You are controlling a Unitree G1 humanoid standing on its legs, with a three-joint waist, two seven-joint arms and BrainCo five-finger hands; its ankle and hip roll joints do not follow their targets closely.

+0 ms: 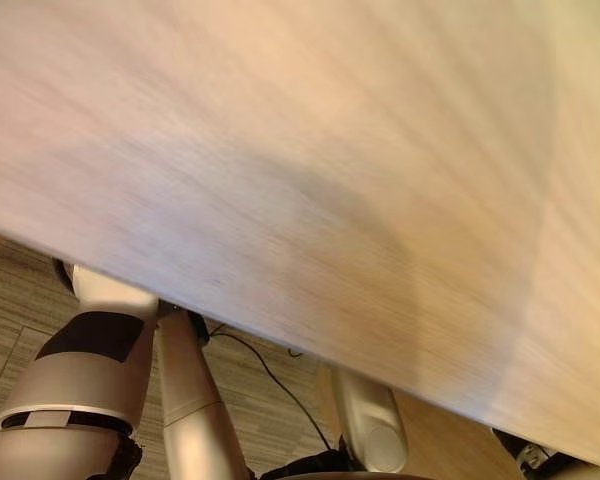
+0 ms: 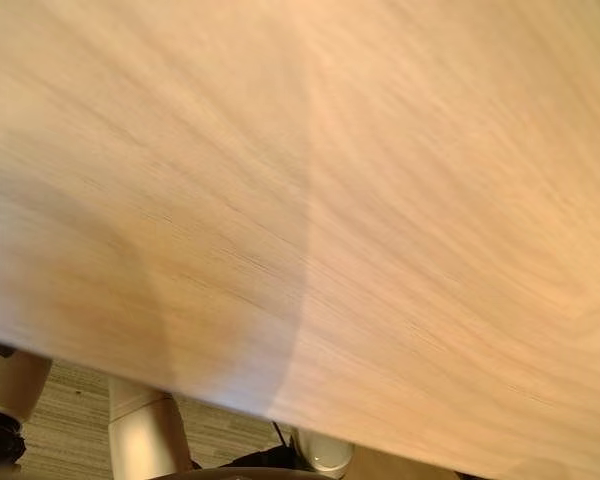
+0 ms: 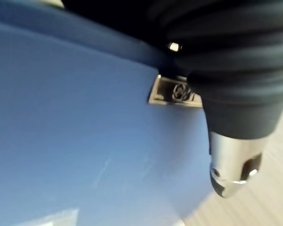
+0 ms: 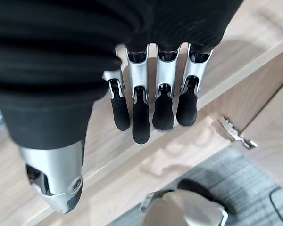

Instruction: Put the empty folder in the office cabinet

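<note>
1. Eye views: a pale wood panel spans almost all of both, its lower edge running diagonally; striped grey carpet shows below that edge.
2. Folder: blue, seen in the left wrist view, pressed close against the left hand. A small metal fitting sits on its surface just beside the hand's dark cover.
3. Left hand: the thumb lies along the folder's edge, touching or nearly so. The fingers are hidden behind the folder, so I cannot tell whether they are curled on it or straight.
4. Right hand: fingers straight and side by side, thumb apart, nothing in it. It hangs over light wood boards.
5. Right wrist view: the fingertips are close above a board edge; contact cannot be told. A metal hinge sits on the wood near that edge, beside the fingers.
6. Grey carpet shows past the boards in the right wrist view.
7. A small blue patch shows at the edge of the right wrist view, beside the hand's cover; too little to identify.
</note>
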